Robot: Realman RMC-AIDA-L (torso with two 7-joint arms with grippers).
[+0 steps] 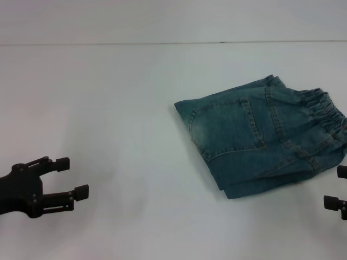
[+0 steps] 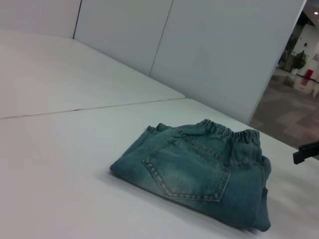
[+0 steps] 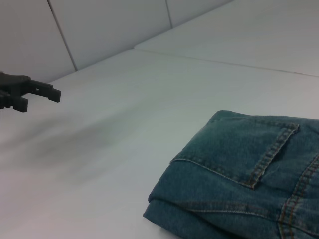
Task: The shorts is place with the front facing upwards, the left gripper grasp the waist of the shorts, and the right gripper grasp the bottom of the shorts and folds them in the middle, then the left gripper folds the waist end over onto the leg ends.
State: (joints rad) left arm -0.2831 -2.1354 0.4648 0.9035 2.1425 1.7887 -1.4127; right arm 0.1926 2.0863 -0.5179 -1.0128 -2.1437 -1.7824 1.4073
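The shorts lie folded into a compact bundle on the white table, right of centre, with a back pocket facing up. The gathered elastic waist is at the bundle's far right end. The leg ends are not distinguishable in the stacked layers. My left gripper is open at the near left, far from the denim. My right gripper is open at the right edge, just in front of the bundle's near right corner, holding nothing. The left wrist view shows the shorts and waist. The right wrist view shows the shorts.
A seam runs across the table at the back. In the left wrist view, white wall panels stand behind the table. The left gripper shows far off in the right wrist view.
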